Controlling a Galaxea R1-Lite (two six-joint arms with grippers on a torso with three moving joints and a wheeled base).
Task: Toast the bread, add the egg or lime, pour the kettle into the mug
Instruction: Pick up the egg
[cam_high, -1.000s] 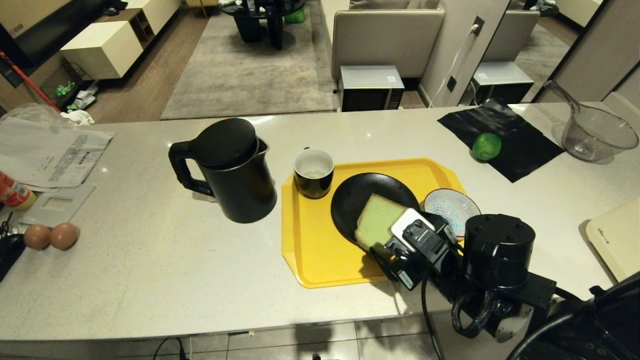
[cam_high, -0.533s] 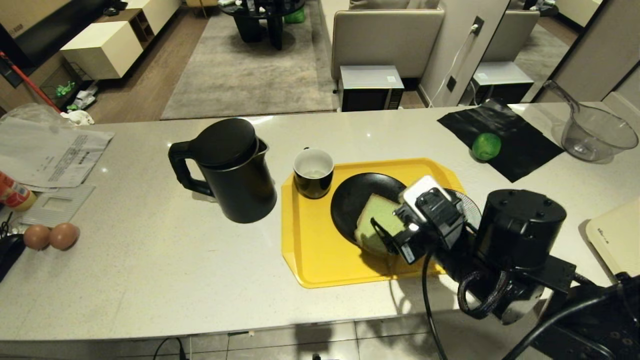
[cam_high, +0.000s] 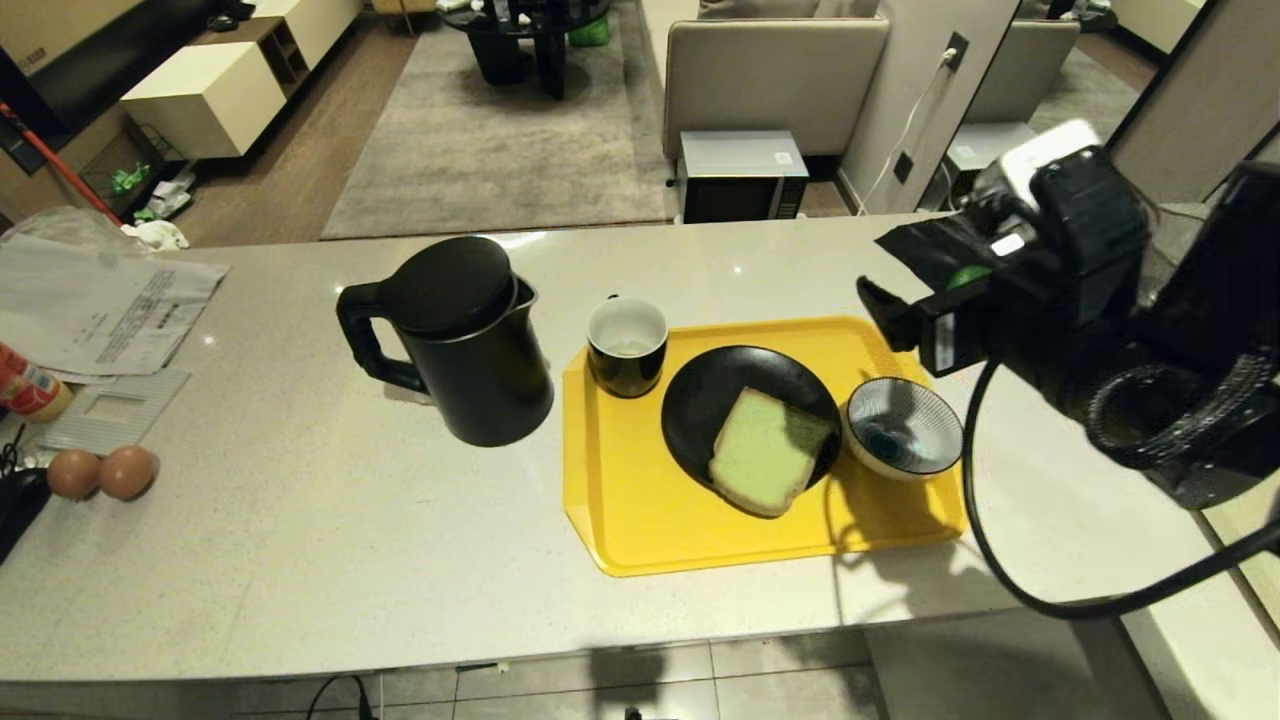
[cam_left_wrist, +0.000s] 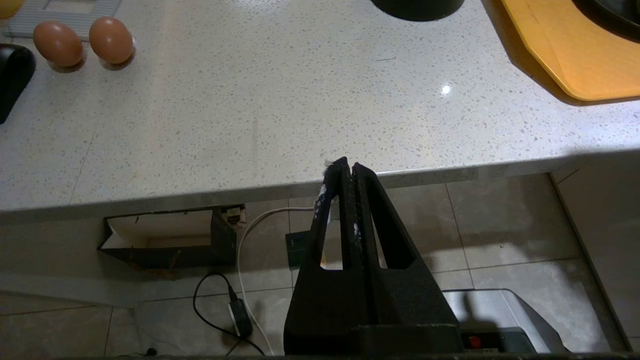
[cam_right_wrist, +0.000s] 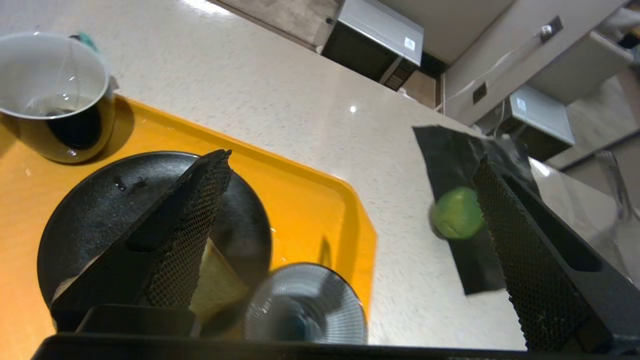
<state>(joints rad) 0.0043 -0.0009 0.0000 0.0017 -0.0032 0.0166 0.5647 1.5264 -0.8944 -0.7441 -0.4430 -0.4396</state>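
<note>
- Tray (cam_high: 640, 520): a yellow tray lies on the pale counter (cam_high: 300, 560). It carries the mug, a black plate and a striped bowl.
- Mug (cam_high: 627, 346): glossy black outside and white inside, it stands upright at the tray's far left corner, just beside the plate. Whether it holds liquid I cannot tell.
- Plate (cam_high: 710, 400): round, matte black. The bread (cam_high: 768, 451) lies flat on its near right part, one corner reaching past the rim.
- Bread: one square slice, pale green with a thin tan crust.
- Bowl (cam_high: 904, 428): blue and white stripes; it sits on the tray just right of the plate, with a dark centre and nothing visible inside.
- Kettle (cam_high: 460, 340): tall, matte black, lid on, upright on the counter just left of the tray, its loop handle pointing left.
- Lime (cam_right_wrist: 457, 212): round and bright green, it rests on a black sheet (cam_right_wrist: 465, 165) on the counter, beyond the tray's far right corner. In the head view my right arm hides most of it.
- My right gripper (cam_right_wrist: 350, 200): raised above the tray's right end, fingers spread wide and holding nothing.
- My left gripper (cam_left_wrist: 347, 170): parked below the counter's near edge, fingers pressed together, empty.
- Two brown eggs (cam_high: 100, 472): side by side at the counter's left end, well apart from the tray.
- Papers (cam_high: 100, 300): at the far left.
</note>
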